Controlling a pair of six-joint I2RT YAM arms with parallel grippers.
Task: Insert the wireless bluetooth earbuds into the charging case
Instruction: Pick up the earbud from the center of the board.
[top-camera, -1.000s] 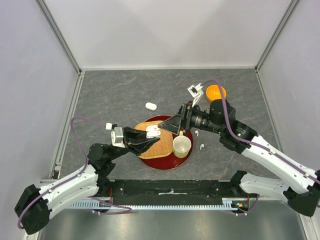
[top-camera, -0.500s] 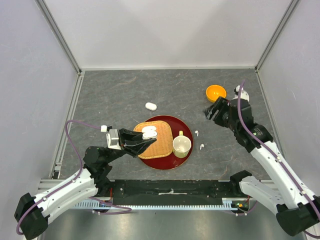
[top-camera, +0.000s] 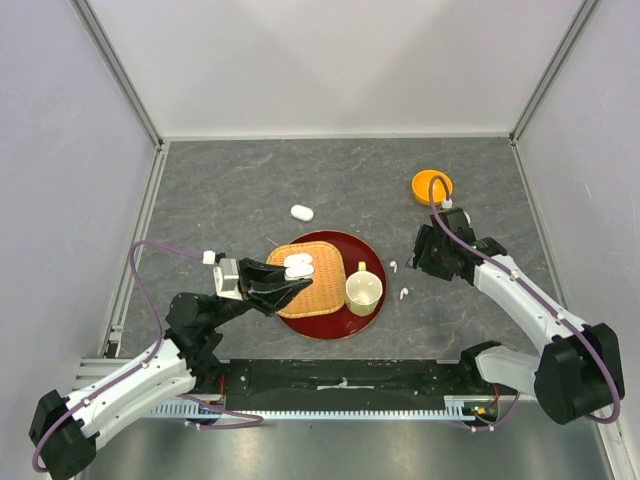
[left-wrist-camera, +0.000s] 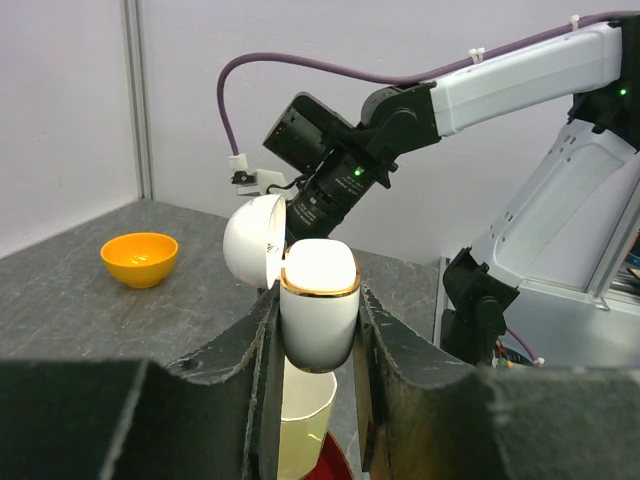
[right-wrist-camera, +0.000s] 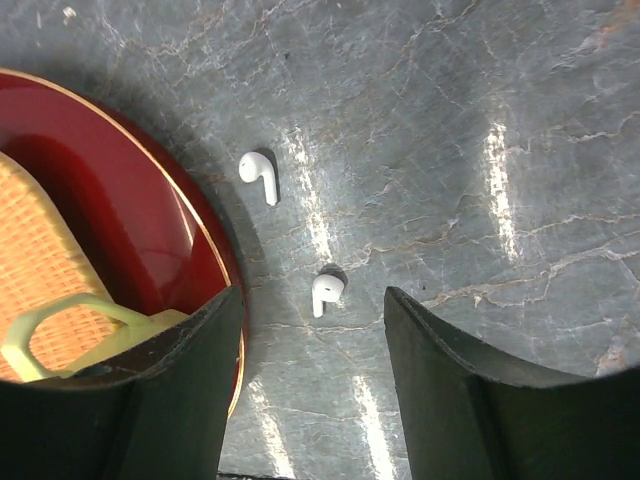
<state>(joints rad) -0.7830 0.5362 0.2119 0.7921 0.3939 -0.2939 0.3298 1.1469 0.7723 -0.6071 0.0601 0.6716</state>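
1. Centre frame, our left gripper (left-wrist-camera: 316, 300) clamps the open charging case (left-wrist-camera: 318, 325) upright. We cannot see inside.
2. Our right gripper (right-wrist-camera: 312, 380), jaws wide and empty, hovers above two earbuds (right-wrist-camera: 260, 175) lying mid-frame on the table (right-wrist-camera: 480, 120) — both yet to go in.

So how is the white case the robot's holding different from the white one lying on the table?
The held case is pinched in the left gripper, up off the table. The other case lies on the table with nothing touching it. The held case has its lid flipped open, while the other case looks shut. Both are small, white and rounded.
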